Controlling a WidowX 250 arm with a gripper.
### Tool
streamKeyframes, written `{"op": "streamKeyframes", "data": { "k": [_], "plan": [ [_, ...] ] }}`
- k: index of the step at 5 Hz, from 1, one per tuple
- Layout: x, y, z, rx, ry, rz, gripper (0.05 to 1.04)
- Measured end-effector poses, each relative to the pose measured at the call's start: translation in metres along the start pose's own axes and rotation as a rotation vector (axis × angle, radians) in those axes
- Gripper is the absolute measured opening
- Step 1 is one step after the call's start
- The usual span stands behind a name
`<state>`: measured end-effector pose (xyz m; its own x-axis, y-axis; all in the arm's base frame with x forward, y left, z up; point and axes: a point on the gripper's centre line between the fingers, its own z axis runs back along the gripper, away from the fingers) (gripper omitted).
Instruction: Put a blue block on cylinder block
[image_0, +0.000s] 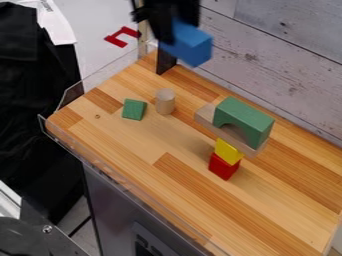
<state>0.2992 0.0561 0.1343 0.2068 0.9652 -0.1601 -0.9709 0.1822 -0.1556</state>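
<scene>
Pincer (176, 42) at the top of the camera view, above the far left corner of the bench (153, 150), near the wall (267, 60). State: closed on 1 blue block (194, 47), gripped by its upper part; block tilted, raised off the bench. Block and cylinder (165, 101) apart.

Cylinder: plain wood, 1 piece, upright on the bench, toward the left edge, about midway between the wall edge and the front edge. Nothing on its top.

Green block (133, 109): 1, small, on the bench just beside the cylinder, on the side toward the near left corner; not touching it.

Wood plank (204, 116): 1, farther right, near the wall edge, long side running roughly along that edge. Green arch (244, 117) on top of it, opening turned toward the front edge.

Yellow block (228, 151) on red block (224, 167), 2 pieces stacked, on the front-edge side of the plank. Contact between yellow block and plank: cannot tell.

Clear guard (73, 93) along the left edge. Red bracket-shaped piece (113, 41) beyond that edge, off the bench.
</scene>
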Motion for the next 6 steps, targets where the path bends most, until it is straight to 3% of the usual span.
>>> {"op": "streamKeyframes", "data": {
  "k": [2,3,5,6],
  "plan": [
    [0.024,0.004,-0.029,0.105,0.008,-0.143,0.544],
    [0.034,-0.001,-0.044,0.14,-0.019,-0.159,0.545],
    [0.041,-0.011,-0.064,0.154,-0.095,-0.114,0.545],
    [0.038,-0.014,-0.065,0.141,-0.097,-0.079,0.545]
  ]
}}
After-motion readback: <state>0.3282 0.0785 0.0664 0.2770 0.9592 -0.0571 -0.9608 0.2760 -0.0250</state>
